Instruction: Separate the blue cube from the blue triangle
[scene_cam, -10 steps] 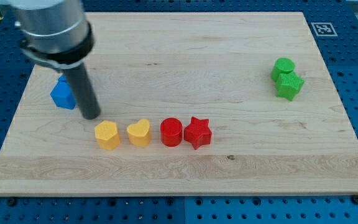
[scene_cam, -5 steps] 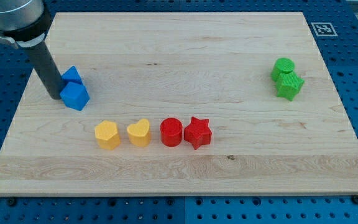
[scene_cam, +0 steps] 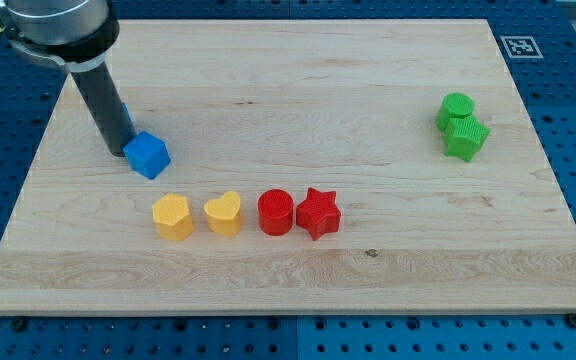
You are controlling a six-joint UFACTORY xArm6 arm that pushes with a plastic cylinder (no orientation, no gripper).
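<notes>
Tip against blue cube, upper left of board.
My tip (scene_cam: 114,152) touches the blue cube (scene_cam: 147,155) on its left; the blue triangle (scene_cam: 125,113) shows only as a sliver behind the rod.

My tip (scene_cam: 116,152) touches the blue cube (scene_cam: 148,155) from the view's left; the blue triangle (scene_cam: 125,111) sits behind the rod, on the desk (scene_cam: 288,60).

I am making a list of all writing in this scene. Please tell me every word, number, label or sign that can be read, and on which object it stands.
No readable words, letters or numbers show anywhere.
Fiducial marker, on the blue pegboard base beside the wooden board at the view's top right: a black-and-white square pattern, not text.
The coloured blocks, the board and the rod carry no visible print.
</notes>
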